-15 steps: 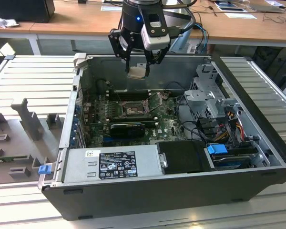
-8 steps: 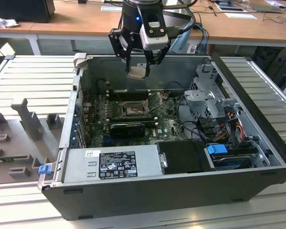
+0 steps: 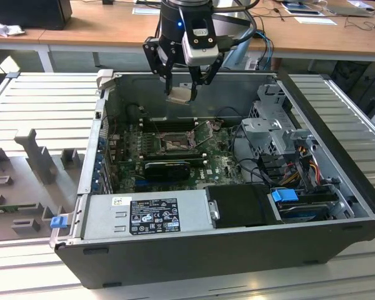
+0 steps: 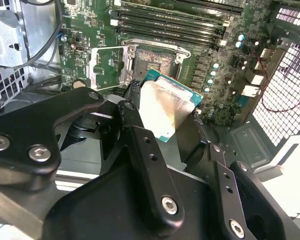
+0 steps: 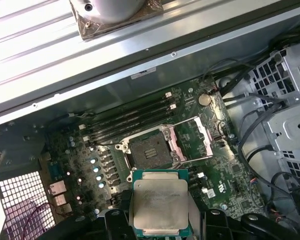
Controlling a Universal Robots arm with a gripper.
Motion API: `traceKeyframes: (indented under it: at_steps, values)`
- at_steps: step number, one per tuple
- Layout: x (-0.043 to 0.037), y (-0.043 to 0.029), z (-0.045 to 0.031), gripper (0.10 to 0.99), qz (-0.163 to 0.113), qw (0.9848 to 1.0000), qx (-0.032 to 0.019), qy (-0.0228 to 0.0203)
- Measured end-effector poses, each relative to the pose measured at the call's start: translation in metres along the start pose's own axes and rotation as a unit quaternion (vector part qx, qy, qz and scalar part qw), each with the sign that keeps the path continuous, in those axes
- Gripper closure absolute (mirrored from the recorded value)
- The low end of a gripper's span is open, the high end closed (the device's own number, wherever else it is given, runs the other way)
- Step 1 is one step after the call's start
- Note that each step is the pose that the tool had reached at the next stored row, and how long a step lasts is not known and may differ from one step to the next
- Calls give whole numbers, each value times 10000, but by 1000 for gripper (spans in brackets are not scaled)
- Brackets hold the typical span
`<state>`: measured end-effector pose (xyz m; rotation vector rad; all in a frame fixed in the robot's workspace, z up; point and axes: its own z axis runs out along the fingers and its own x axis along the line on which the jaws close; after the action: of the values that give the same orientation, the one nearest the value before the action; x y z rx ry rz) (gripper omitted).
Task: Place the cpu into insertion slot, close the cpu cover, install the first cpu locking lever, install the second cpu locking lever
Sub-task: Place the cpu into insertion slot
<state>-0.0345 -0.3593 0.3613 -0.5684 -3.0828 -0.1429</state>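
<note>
With our pincer [image 3: 181, 92] clamped on the cpu [image 5: 159, 203], we held it above the open computer case [image 3: 237, 250], the bare insertion slot [image 5: 149, 149] below the pincer, its cpu cover [image 5: 176, 146] standing open, seemingly to leave the descent clear.

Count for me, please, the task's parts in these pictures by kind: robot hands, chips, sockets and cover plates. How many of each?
hand: 1
cpu, gripped by the hand above the board: 1
insertion slot, empty: 1
cpu cover, standing open beside the slot: 1
Total: 4
</note>
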Motion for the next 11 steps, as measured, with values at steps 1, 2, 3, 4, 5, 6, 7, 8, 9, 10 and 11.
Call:
traceKeyframes:
  at_steps: [1,2,3,4,5,6,7,8,9,10,11]
  values:
    - [0,0,0,561,21,10000,0,-2]
    - [0,0,0,561,69,10000,-2,-6]
    - [0,0,0,561,94,10000,-2,-8]
    - [0,0,0,561,115,9999,-2,-10]
    - [0,0,0,561,131,9999,-3,-12]
    - [0,0,0,561,150,9999,-3,-13]
    - [0,0,0,561,166,9999,-3,-15]
    - [0,0,0,561,198,9998,-4,-18]
    - [0,0,0,561,232,9997,-5,-21]
    - [0,0,0,561,251,9997,-5,-23]
    - [0,0,0,561,270,9996,-6,-24]
